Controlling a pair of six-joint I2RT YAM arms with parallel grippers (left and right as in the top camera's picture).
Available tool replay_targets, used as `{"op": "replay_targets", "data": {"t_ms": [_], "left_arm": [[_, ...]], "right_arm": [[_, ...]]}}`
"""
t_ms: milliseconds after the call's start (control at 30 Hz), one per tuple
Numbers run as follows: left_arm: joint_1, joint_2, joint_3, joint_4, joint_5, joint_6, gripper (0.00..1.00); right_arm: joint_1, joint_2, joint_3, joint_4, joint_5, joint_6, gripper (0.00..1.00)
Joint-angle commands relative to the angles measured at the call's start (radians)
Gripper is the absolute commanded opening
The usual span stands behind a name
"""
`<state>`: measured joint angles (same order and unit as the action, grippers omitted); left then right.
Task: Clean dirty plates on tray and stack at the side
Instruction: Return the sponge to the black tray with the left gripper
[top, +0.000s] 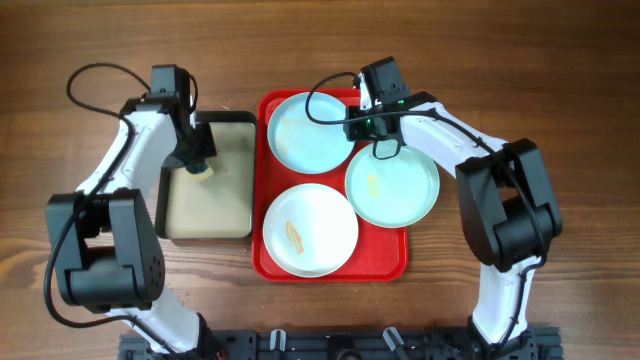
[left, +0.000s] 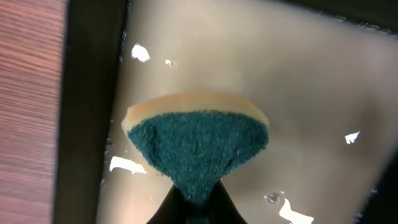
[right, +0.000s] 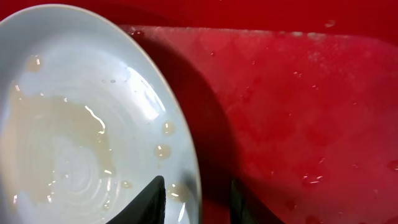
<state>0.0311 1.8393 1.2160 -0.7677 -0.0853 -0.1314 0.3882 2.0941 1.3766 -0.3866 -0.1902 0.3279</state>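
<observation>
Wooden worktop (top: 560, 60), seen from overhead. Red tray (top: 400, 262) at centre holds three plates: pale blue plate (top: 305, 130) upper left, white plate (top: 310, 230) lower left with yellowish smear, pale green plate (top: 392, 187) at right, overhanging tray's right rim, small smear. Beige tray (top: 210, 200) with black rim just left of red tray. Left gripper (left: 198, 205) over beige tray, jaws clamped on green-and-yellow sponge (left: 199, 146). Right gripper (right: 198, 202) at blue plate's right edge, jaws apart, astride its rim; contact unclear.
</observation>
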Motion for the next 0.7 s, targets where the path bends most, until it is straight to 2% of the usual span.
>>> {"op": "replay_targets", "data": {"t_ms": [0,67,100,167,233,300,333,400,600,667], "left_arm": [[0.005,0.007,-0.087,0.076,-0.014,0.021,0.08],[0.005,0.007,-0.105,0.095,-0.014,0.020,0.19],[0.005,0.006,-0.105,0.098,-0.014,0.020,0.25],[0.005,-0.005,-0.097,0.093,-0.014,0.020,0.26],[0.006,-0.047,-0.063,0.059,-0.014,0.019,0.34],[0.006,-0.114,-0.010,0.030,-0.013,0.016,0.70],[0.006,-0.159,0.013,0.023,-0.014,0.000,0.84],[0.006,-0.273,0.053,0.025,-0.014,-0.036,1.00],[0.006,-0.521,0.061,0.053,-0.014,-0.040,1.00],[0.006,-0.549,0.061,0.050,-0.014,-0.040,1.00]], "right_arm": [[0.007,-0.013,-0.008,0.010,0.039,-0.014,0.34],[0.007,-0.012,-0.009,0.010,0.038,-0.014,0.33],[0.007,-0.010,-0.009,0.010,0.039,-0.014,0.27],[0.007,-0.006,-0.010,0.012,0.038,-0.014,0.21],[0.007,-0.006,-0.010,0.012,0.038,-0.014,0.18],[0.007,-0.006,-0.010,0.013,0.038,-0.014,0.13],[0.007,-0.006,-0.010,0.013,0.038,-0.014,0.13],[0.007,-0.005,-0.010,0.013,0.039,-0.014,0.16],[0.007,0.010,-0.011,0.020,0.038,-0.011,0.16],[0.007,0.010,-0.011,0.022,0.038,-0.011,0.04]]}}
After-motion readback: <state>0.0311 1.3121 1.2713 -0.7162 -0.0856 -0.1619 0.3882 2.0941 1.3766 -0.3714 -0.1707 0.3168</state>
